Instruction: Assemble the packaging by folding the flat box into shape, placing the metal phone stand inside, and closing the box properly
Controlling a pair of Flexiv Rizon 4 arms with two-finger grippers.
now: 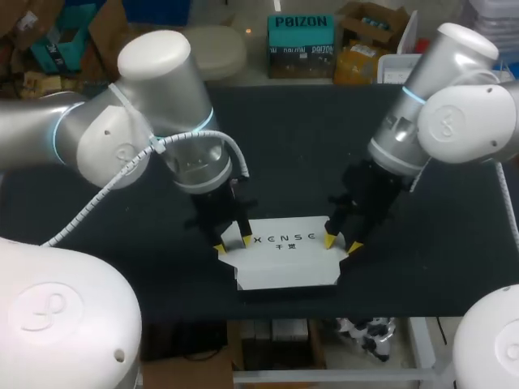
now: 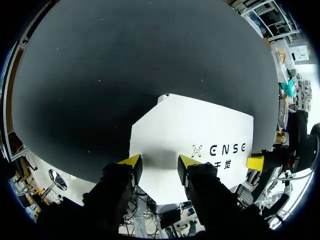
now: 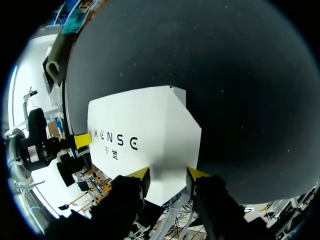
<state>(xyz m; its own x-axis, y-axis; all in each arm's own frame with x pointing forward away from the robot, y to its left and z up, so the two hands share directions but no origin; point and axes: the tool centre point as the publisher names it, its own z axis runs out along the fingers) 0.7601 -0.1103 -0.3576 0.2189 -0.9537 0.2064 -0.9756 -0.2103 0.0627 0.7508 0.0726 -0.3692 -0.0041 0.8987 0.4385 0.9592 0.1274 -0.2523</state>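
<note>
- A table [image 1: 276, 130] with a dull black top spreads ahead of the left gripper [image 2: 159, 162] and to both its sides.
- Pale specks dot it ahead of the right gripper [image 3: 169, 174].

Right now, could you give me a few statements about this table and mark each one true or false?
The white box lies on the black table. True.
Both grippers are at the same end of the box. False: the left gripper is at one end, the right gripper at the other.
A metal phone stand rests on top of the box. False: none is in view.
Both grippers are open. True.
</note>
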